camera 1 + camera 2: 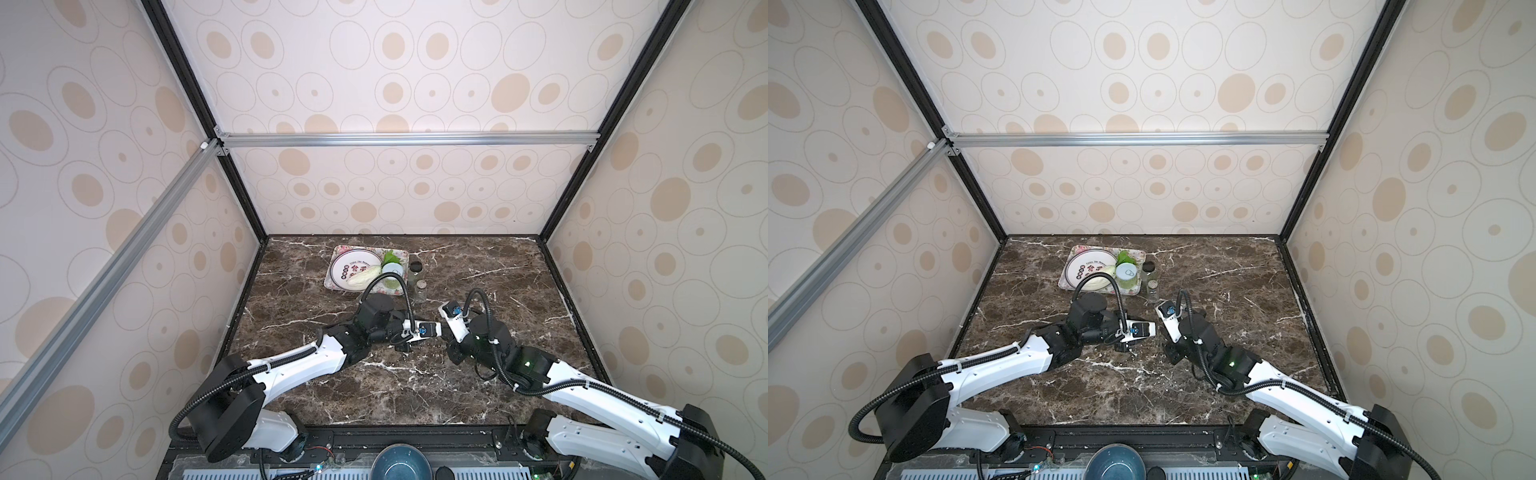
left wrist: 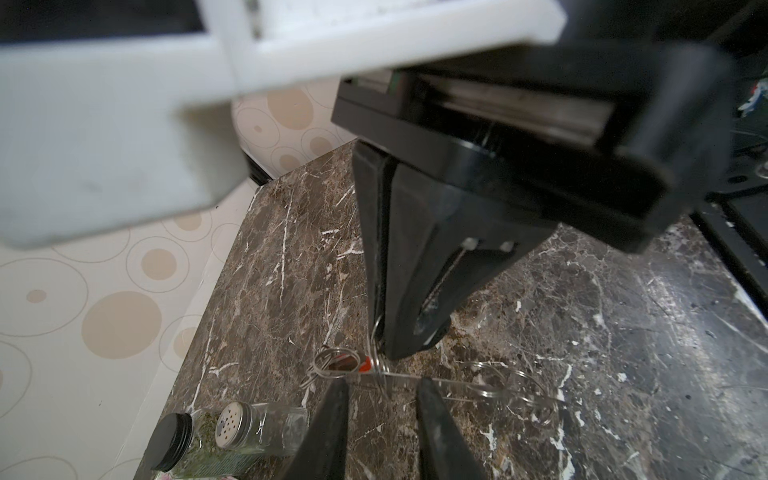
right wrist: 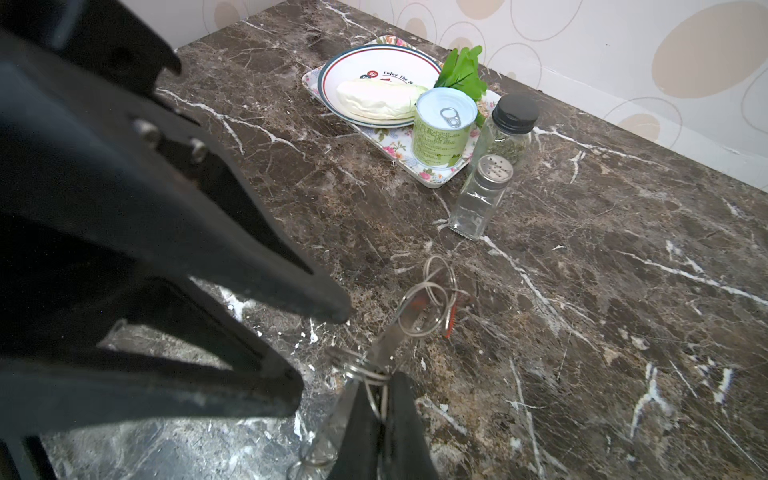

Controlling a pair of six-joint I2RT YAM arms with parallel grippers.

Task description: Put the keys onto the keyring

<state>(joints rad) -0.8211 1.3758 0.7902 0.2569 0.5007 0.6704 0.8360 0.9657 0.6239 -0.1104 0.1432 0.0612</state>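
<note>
The left arm (image 1: 299,370) and right arm (image 1: 602,444) had white shells and black joints. Black ribbed cables (image 1: 286,357) ran along them, tied with white clips. The left gripper (image 2: 382,381) had black tapered fingers (image 2: 328,432). A green light (image 1: 528,364) glowed on the right arm.

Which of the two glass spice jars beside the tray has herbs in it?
The black-lidded jar, holding green flakes; the shaker jar with the perforated silver cap looks empty.

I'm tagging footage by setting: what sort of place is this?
Probably a robot test booth dressed as a kitchen counter: wallpapered panels on an aluminium frame enclose a marble-look tabletop, the left arm and right arm reach in from its front, and a floral tray holds a can.
</note>
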